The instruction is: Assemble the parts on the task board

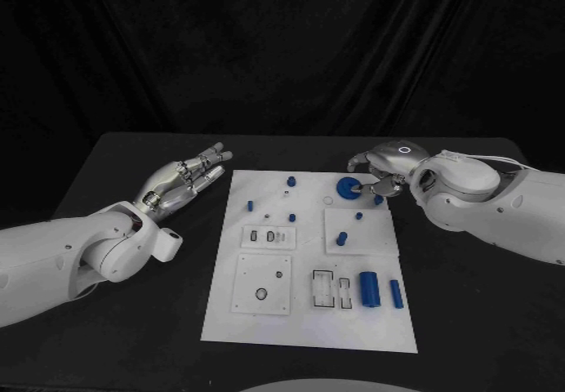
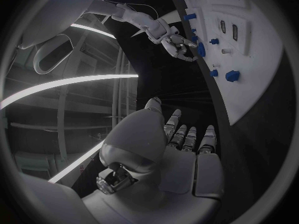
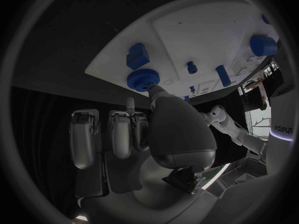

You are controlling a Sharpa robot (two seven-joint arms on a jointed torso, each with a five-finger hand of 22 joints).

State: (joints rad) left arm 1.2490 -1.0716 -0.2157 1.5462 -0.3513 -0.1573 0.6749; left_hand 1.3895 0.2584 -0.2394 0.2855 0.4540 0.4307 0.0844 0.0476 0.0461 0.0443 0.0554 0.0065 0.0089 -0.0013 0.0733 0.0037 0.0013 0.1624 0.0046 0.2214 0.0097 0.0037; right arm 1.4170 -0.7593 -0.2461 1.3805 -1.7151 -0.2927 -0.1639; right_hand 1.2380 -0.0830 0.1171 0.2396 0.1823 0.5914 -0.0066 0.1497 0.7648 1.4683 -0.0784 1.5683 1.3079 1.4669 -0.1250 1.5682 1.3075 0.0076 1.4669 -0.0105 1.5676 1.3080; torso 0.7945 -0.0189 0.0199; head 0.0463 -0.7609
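Board (image 1: 309, 327) lies white in the middle of the black table (image 1: 471, 310), small blue parts on it. Right hand (image 1: 383, 175) hovers at its far right corner, a fingertip (image 3: 154, 90) touching the round blue gear (image 1: 348, 188); whether it grips is unclear. Left hand (image 1: 186, 178) floats beside the board's left edge, fingers straight and apart, holding nothing.

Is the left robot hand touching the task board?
Apart. In the head view the left robot hand hovers open beside the task board, dark table between them.

white task board (image 1: 309, 327), blue parts (image 1: 370, 288), black table (image 1: 471, 310)
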